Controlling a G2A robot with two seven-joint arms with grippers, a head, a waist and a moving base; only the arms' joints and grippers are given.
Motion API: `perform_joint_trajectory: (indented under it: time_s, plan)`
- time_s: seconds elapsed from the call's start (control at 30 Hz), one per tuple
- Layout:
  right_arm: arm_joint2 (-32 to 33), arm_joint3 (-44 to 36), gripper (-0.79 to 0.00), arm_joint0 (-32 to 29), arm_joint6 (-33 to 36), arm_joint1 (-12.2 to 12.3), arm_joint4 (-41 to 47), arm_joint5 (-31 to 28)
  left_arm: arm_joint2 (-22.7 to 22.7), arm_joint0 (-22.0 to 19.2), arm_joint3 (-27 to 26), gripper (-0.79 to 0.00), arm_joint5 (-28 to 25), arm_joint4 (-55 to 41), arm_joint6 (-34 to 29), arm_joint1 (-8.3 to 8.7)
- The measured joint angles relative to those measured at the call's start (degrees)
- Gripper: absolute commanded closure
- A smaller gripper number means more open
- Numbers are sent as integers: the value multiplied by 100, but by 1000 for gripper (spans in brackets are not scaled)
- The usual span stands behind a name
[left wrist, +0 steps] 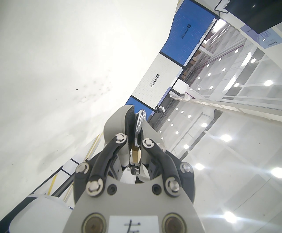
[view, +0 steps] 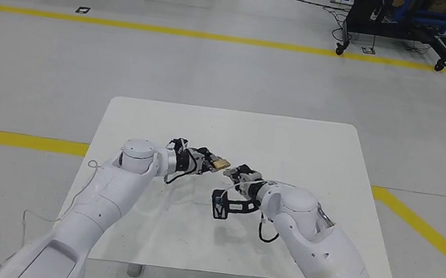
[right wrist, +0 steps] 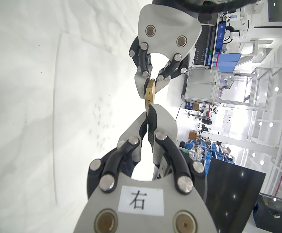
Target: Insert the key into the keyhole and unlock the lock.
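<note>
Right gripper (right wrist: 147, 110) sits closest to the lens in its own wrist view. Fingers clenched w/ barely a slit between the black ribbed pads (right wrist: 151, 123); tips touch the near end of the brass lock (right wrist: 150, 93), and whatever they pinch is hidden by the pads. Lock hangs in the air above the white table (view: 305, 149), roughly over its middle, between the two grippers, which face each other tip to tip. Left gripper (left wrist: 135, 119) is clamped on the lock's far part, fingers closed on it from both sides, brass body sticking out toward the right gripper. From the left wrist view you get a silvery rounded metal piece (left wrist: 140, 122) squeezed between that gripper's fingers, w/ a strip of brass in the gap nearer the palm; can't tell if the piece is the shackle or sth else. From the right wrist view you get instead the lock's narrow brass edge and the spot where the tips meet it. Top view has both arms bent in from either side, lock a small gold spot between them, fingers covering most of it. Around: grey floor w/ yellow lines (view: 219, 36), a black wheeled cart (view: 396, 26) well beyond the table, blue and white wall panels (left wrist: 189, 35) behind the left gripper.
</note>
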Motion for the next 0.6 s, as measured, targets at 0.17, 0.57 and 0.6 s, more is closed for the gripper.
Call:
perform_joint_trajectory:
  time_s: [0.17, 0.57, 0.6]
  plan:
    - [-135, 68, 0, 99, 288, -70, 145, -1, -4, 3, -3, 0, -25, 15, -9, -7]
    - [-186, 315, -339, 302, 489, -173, 579, 73, -6, 7, -21, 0, -144, 97, -171, -9]
    - [-173, 318, -785, 303, 488, -177, 626, 83, -10, 7, -19, 0, -152, 97, -175, -9]
